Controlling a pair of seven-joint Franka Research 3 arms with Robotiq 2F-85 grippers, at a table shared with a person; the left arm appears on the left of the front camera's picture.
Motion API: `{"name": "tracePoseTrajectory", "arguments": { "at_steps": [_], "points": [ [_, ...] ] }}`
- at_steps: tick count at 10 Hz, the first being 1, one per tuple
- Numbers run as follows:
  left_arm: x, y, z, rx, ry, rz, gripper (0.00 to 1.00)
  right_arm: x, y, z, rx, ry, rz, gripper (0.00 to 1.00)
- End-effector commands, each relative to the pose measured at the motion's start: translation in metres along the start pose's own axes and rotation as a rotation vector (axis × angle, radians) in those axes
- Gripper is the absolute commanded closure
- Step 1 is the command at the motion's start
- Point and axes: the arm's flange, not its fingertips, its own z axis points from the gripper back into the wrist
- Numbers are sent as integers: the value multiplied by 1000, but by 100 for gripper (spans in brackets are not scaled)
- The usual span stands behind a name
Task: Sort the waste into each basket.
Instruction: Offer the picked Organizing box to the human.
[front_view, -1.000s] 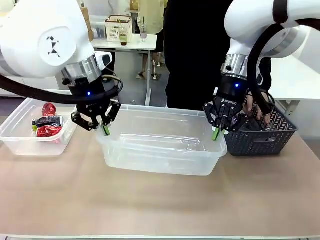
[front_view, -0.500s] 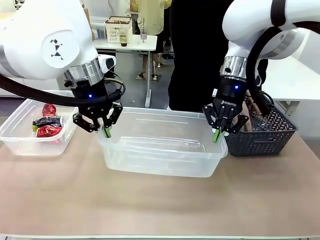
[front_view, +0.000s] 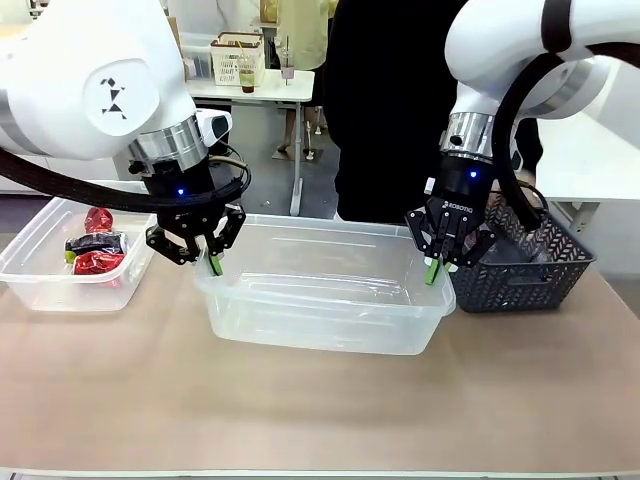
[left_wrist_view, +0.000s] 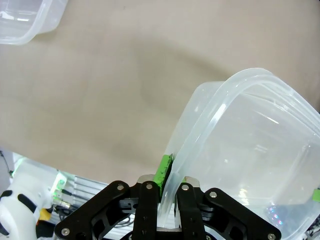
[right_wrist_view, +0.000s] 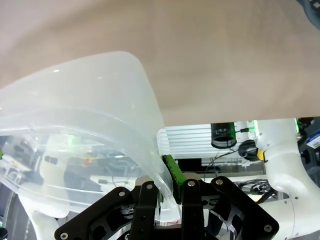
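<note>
Basket rim (left_wrist_view: 194, 127) in left gripper (left_wrist_view: 171, 176), wrist view; red waste (front_view: 97, 262), front view.

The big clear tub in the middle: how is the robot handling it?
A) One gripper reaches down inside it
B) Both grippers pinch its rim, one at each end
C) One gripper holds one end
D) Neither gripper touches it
B: the left gripper and the right gripper are each shut on the rim of the tub, at opposite ends; both wrist views show the rim clamped.
</note>
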Motion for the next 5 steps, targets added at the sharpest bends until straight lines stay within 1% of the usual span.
{"name": "tracePoseTrajectory", "arguments": {
  "at_steps": [1,5],
  "points": [
    [6,2,5,-12,-11,55,100,-1,-2,3,14,10,-23,100],
    [6,2,5,-12,-11,55,100,-1,-2,3,14,10,-23,100]
  ]
}}
